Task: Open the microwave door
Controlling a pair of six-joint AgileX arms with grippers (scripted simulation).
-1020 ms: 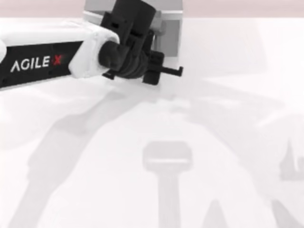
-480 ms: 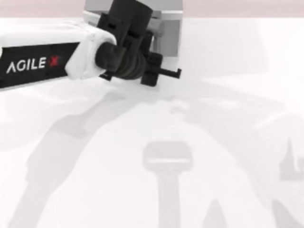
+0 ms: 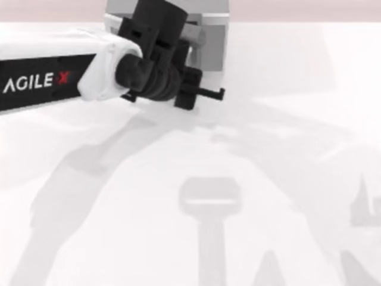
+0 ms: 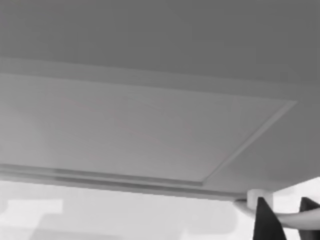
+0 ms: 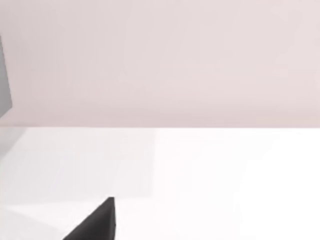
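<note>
The microwave [image 3: 214, 50] is a grey box at the table's far edge, middle of the top view. My left arm reaches in from the left and covers most of its front. The microwave door [image 4: 150, 130] with its dull window fills the left wrist view. Its light bar handle [image 4: 300, 218] runs between my left gripper's two dark fingertips. My left gripper [image 4: 283, 210] [image 3: 215, 93] is shut on that handle. How far the door stands from the body I cannot tell. Of my right gripper only one dark fingertip [image 5: 100, 222] shows, parked away from the microwave.
The white table [image 3: 238, 196] stretches toward the near edge, crossed by grey arm shadows. A pinkish wall [image 5: 175, 60] rises behind the table. A grey sliver of the microwave [image 5: 4, 80] shows at the edge of the right wrist view.
My left arm and gripper have drifted a little to the left and slightly nearer, still holding the handle. Nothing else has moved.
</note>
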